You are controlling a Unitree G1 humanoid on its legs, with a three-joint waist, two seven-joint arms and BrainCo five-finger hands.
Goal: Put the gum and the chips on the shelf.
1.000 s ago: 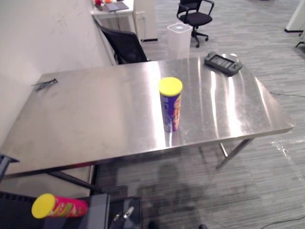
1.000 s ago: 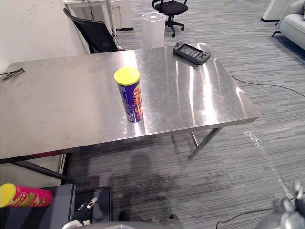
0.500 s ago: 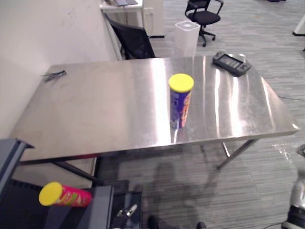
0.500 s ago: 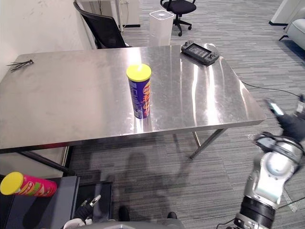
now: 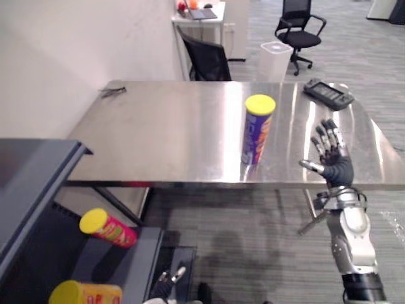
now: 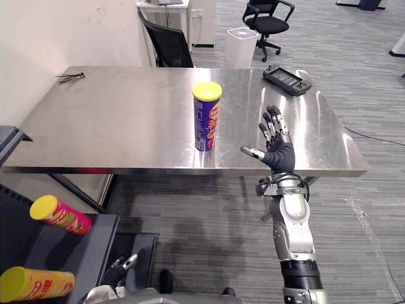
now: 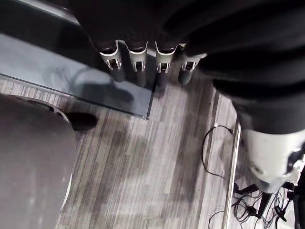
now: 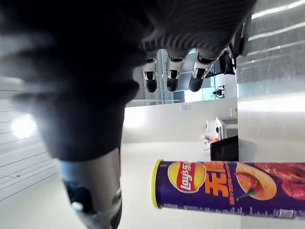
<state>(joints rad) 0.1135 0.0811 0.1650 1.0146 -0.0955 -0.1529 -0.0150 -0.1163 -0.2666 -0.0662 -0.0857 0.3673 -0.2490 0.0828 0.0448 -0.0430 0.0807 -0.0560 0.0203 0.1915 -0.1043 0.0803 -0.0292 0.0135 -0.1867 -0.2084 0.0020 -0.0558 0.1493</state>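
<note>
- Steel table [image 6: 114,120] — runs across the middle of the scene, against a pale wall on the robot's left.
- Grey shelf [image 5: 38,164] — at the lower left, higher than the table top and beside the table's left end, with a flat top board and open levels under it.
- Black chair [image 6: 168,47] — beyond the table's far edge. A white bin [image 6: 242,45] stands on the floor to its right.
- Purple chips can [image 6: 207,116] — upright on the table with a yellow lid, near the middle of the front half. It is not on the shelf.
- Pink can [image 6: 61,215] — lies on its side on a shelf level, its yellow lid pointing toward the wall.
- Yellow can [image 6: 35,284] — lies on its side on the shelf, below the pink one. It may be the gum, but the label is too small to tell.
- Right hand [image 6: 277,152] — raised at the table's front edge, to the right of the purple can. The fingers are straight and fanned apart, with the thumb out toward the can. It holds nothing. The right wrist view shows clear space between the fingertips [image 8: 171,81] and the can.
- Left hand [image 7: 138,64] — low at the bottom edge, by the shelf's front. The fingers hang in a loose row with floor past them, and nothing is in them.
- Black handheld controller [image 6: 287,81] — flat on the table's far right corner.
- Small dark object [image 6: 69,77] — on the table's far left corner, too small to identify.
</note>
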